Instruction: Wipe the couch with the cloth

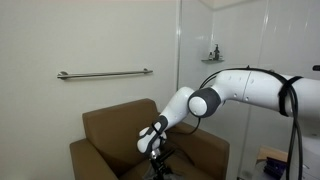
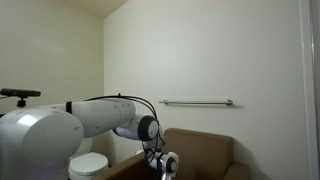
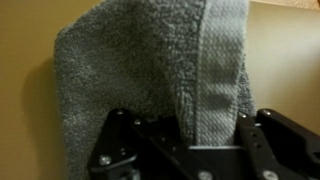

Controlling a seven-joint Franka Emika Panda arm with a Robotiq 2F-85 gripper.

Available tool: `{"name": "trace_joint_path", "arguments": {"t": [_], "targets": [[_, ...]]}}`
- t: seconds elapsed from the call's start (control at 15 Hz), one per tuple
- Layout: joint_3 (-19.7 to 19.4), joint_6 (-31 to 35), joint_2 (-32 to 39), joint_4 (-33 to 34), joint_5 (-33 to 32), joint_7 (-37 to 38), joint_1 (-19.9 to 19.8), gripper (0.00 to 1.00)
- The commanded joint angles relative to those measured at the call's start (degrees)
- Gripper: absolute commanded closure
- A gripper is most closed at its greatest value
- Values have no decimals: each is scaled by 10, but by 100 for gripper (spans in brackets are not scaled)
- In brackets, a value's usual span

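Over the seat of the couch, the gripper is seen at the end of the white arm, which is stretched in from the side and bent downward. In the wrist view the gripper is closed on the cloth. The cloth is a grey terry rag with a flat woven band along one edge; it is clamped between the black fingers, and the rest of it is bunched in folds ahead of them. Tan upholstery is seen on both sides of the cloth, so it is laid against the couch, though which part of the couch cannot be told from that view. In both exterior views the cloth is too small and dark to be made out below the gripper. In an exterior view the couch is shown low against a pale wall, with the gripper at its near edge. A metal grab bar is fixed to the wall above the couch back. A small shelf with a few items is mounted farther along. A white toilet is seen beside the couch.
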Motion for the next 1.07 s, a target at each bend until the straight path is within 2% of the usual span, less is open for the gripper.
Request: {"name": "trace_joint_path", "arguments": {"t": [0.0,0.2,0.4,0.8,1.0], "targets": [[-21,0,0,-8,4,7,-36,96],[-24,1,-1,-5,6,15,-51,96],[-16,-1,-1,-2,6,15,-48,96],[20,14,-2,18,7,-7,-9,96],[34,52,-2,32,4,-12,20,96]]}}
